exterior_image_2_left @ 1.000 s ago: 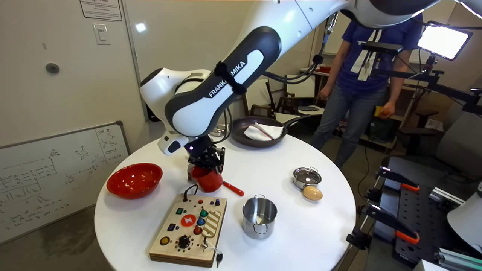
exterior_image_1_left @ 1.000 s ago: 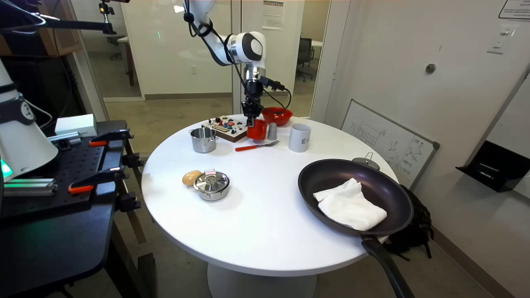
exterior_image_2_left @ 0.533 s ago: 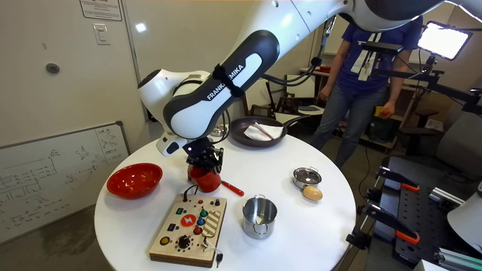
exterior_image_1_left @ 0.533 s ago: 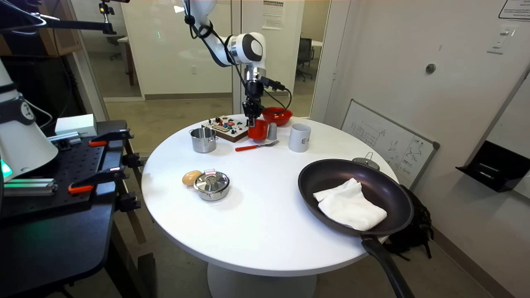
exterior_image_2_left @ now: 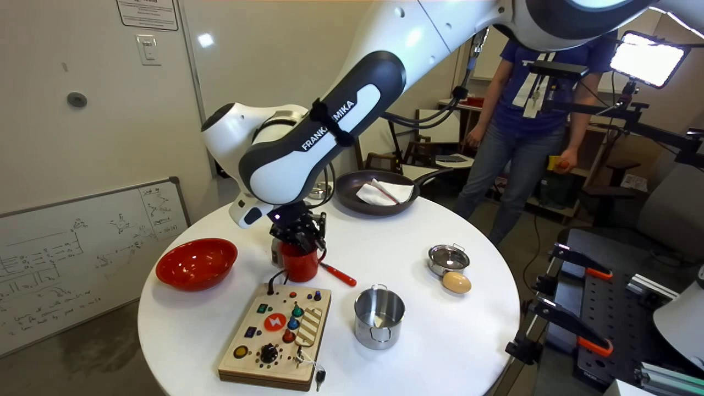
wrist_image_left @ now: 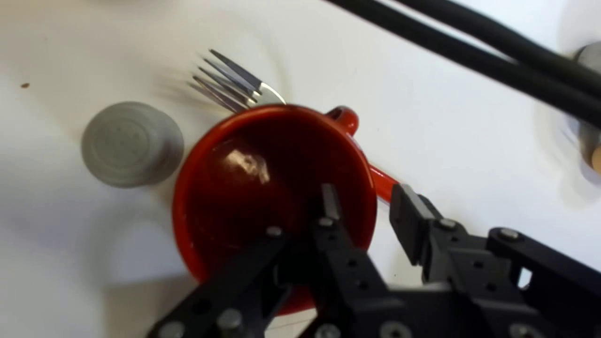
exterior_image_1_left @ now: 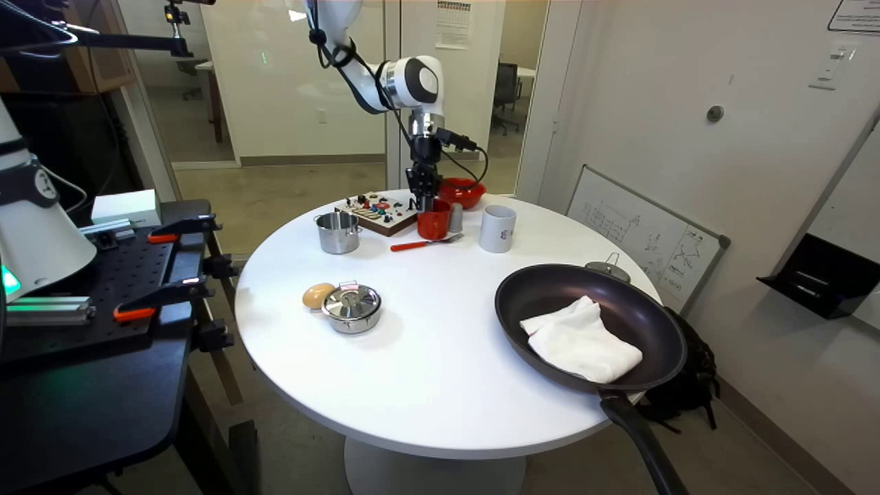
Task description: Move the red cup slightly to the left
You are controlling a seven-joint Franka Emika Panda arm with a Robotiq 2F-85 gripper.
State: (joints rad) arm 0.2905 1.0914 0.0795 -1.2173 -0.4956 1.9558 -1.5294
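The red cup [exterior_image_1_left: 434,225] stands upright on the white table, near the fork, in both exterior views [exterior_image_2_left: 300,267]. In the wrist view the cup [wrist_image_left: 225,197] shows from above, dark red inside, with its small handle towards the upper right. My gripper [wrist_image_left: 364,197] is open at the cup's rim. One of its fingers [wrist_image_left: 331,202] is over the inside of the cup and the other is outside, with the rim between them. A gap shows between the outer finger and the cup wall. The gripper also shows at the cup in an exterior view [exterior_image_1_left: 424,203].
A fork [wrist_image_left: 267,94] with a red handle passes close by the cup, partly hidden by it. A small grey shaker [wrist_image_left: 127,143] stands beside it. A wooden button board [exterior_image_2_left: 275,308], red bowl [exterior_image_2_left: 196,264], steel pot [exterior_image_2_left: 379,319] and white mug [exterior_image_1_left: 497,229] stand around.
The cup was tilted in the gripper and now stands upright, its handle showing. My gripper has opened. Cup and gripper have shifted slightly right in an exterior view.
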